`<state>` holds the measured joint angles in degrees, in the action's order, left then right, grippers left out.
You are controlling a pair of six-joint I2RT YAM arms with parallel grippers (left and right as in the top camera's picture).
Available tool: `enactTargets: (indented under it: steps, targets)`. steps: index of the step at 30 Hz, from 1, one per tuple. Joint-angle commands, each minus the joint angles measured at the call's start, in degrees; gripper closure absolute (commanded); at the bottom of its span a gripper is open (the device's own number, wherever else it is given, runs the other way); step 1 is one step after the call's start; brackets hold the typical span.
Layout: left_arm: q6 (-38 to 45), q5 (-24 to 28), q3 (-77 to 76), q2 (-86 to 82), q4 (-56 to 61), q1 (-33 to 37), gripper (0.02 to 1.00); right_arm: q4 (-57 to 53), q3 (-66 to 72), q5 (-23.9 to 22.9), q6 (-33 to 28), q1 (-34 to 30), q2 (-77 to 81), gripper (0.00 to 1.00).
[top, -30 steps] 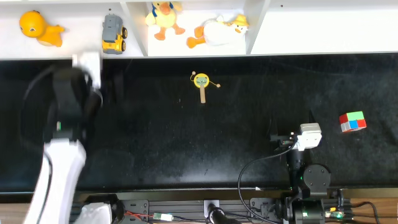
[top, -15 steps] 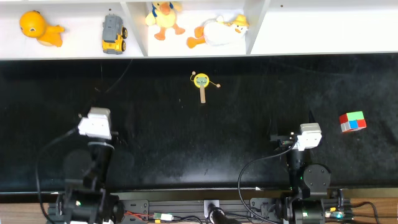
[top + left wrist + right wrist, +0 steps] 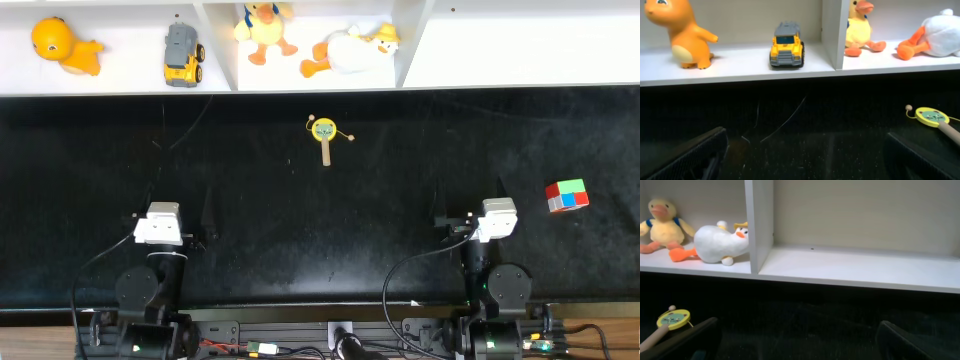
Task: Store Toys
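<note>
Six toys are in view, four on the white shelf [image 3: 500, 60] along the far edge of the black table [image 3: 250, 220] and two on the table itself.

On the shelf, the left compartment holds two toys: one orange figure [image 3: 62, 45] at the far left and, well apart to its right, one yellow and grey toy truck [image 3: 183, 55] standing on its wheels, nose toward the table. Past the first of two dividers, the middle compartment also holds two: one yellow plush duck [image 3: 265, 28] sitting up, and just beside it one white plush bird [image 3: 350, 50] with orange feet lying on its side, near the second divider.

The left end effector [image 3: 807, 165] is held well above the table near the front edge, pointing at the shelf; its two fingers [image 3: 690, 155] are spread wide with nothing between them. Near the middle, close to the shelf, lies one small rattle drum [image 3: 325, 133] with a yellow-green disc and a wooden handle, flat on the table, handle toward the front. The right end effector [image 3: 797, 347] is also held well above the table near the front edge, its two fingers [image 3: 917, 340] likewise spread and holding nothing. At the far right, one multicoloured cube [image 3: 567, 195] rests on the table, apart from both arms.
</note>
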<state>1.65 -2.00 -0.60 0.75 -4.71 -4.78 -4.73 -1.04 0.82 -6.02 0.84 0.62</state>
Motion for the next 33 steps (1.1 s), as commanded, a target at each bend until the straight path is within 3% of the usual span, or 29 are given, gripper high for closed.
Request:
enactTargets:
  steps: [1, 24, 28, 33]
  targets:
    - [0.2, -0.5, 0.2, -0.6, 0.0, 0.3, 0.02, 0.3, 0.8, -0.4, 0.3, 0.3, -0.4, 0.007]
    - [0.2, -0.5, 0.2, -0.6, 0.0, 0.3, 0.02, 0.3, 0.8, -0.4, 0.3, 0.3, -0.4, 0.005]
    - [0.2, -0.5, 0.2, -0.6, 0.0, 0.3, 0.02, 0.6, 0.5, -9.5, -0.9, 0.9, 0.0, 0.005]
    - [0.2, -0.5, 0.2, -0.6, 0.0, 0.3, 0.02, -2.7, -5.6, -17.4, 10.6, 7.2, 9.0, 0.005]
